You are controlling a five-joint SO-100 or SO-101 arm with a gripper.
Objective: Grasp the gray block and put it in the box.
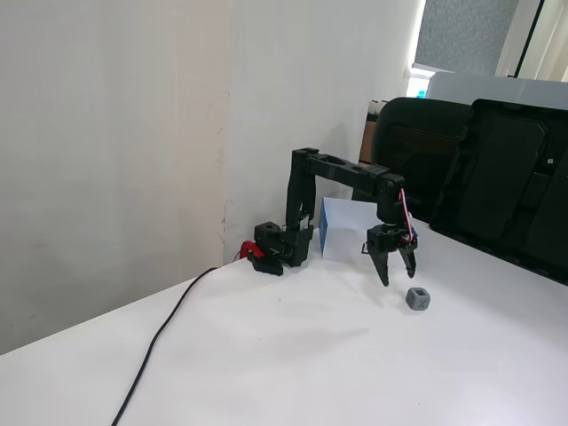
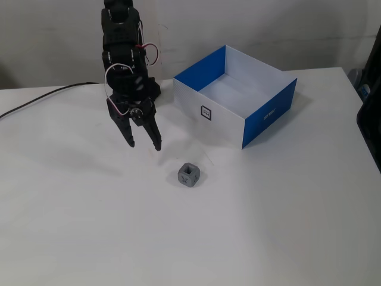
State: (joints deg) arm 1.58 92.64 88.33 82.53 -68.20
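- My gripper [image 2: 144, 144] hangs above the table [image 2: 268, 238], tips pointing down, jaws apart with nothing between them
- The gray block [image 2: 189, 175] sits on the table, just beside my tips and clear of them; in the other fixed view it [image 1: 419, 299] lies to the right of my gripper [image 1: 398, 276]
- The box [image 2: 221, 124] stands open near the block, its label [image 2: 206, 112] on the white wall
- A black cable [image 1: 164, 333] trails over the table

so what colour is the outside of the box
The box shows blue and white outer walls, the white one with a small black-and-white label, clearest in the fixed view facing the arm.
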